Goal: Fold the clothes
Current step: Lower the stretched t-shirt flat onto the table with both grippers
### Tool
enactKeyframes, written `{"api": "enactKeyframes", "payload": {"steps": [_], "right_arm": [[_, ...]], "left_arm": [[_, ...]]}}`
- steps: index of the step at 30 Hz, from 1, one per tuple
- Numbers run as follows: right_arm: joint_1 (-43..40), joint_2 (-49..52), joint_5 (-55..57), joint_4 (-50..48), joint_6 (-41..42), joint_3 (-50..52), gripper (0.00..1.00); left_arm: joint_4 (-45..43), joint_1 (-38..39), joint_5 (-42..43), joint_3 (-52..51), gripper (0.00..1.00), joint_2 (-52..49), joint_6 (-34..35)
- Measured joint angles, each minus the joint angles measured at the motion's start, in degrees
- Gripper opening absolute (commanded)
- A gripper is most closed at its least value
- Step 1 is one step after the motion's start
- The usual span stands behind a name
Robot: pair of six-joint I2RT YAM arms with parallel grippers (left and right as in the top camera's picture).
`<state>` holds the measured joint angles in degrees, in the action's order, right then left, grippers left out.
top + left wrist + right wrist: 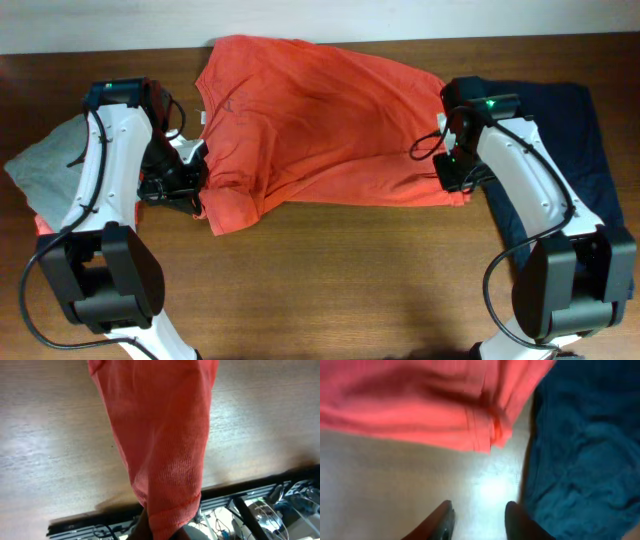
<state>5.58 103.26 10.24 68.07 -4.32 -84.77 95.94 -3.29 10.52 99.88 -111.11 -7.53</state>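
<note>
left gripper (196,189) clamps red-orange T-shirt (320,110) sleeve at 9 o'clock, fingertips buried in cloth; right gripper (479,508) parted, empty; navy garment (590,140) at 3 o'clock partly behind arm.

Overhead top-down; both wrist views close on red-orange shirt (320,120)

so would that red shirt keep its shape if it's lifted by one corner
Probably not: the red shirt lies in soft creases, and in the left wrist view its cloth hangs limp from the left gripper, so it should sag and trail. It looks thin and light. Pushed across the wooden table, it would likely bunch rather than slide whole.
</note>
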Motion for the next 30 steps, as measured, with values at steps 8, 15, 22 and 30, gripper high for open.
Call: {"api": "enactKeyframes", "payload": {"steps": [8, 15, 22, 30], "right_arm": [[-2.34, 5.38, -6.01, -15.13, 0.00, 0.04, 0.45], [-2.69, 14.82, -8.87, -23.52, 2.01, 0.11, 0.53], [-4.79, 16.06, -9.27, -27.85, 5.20, 0.15, 0.54], [-5.09, 16.06, -9.29, -29.18, 5.81, 0.15, 0.54]], "left_arm": [[-2.16, 0.00, 0.00, -0.02, 0.00, 0.00, 0.00], [-2.78, 0.00, 0.02, -0.02, 0.00, 0.00, 0.00], [-3.65, 0.00, 0.02, -0.02, 0.00, 0.00, 0.00], [-3.65, 0.00, 0.02, -0.02, 0.00, 0.00, 0.00]]}}
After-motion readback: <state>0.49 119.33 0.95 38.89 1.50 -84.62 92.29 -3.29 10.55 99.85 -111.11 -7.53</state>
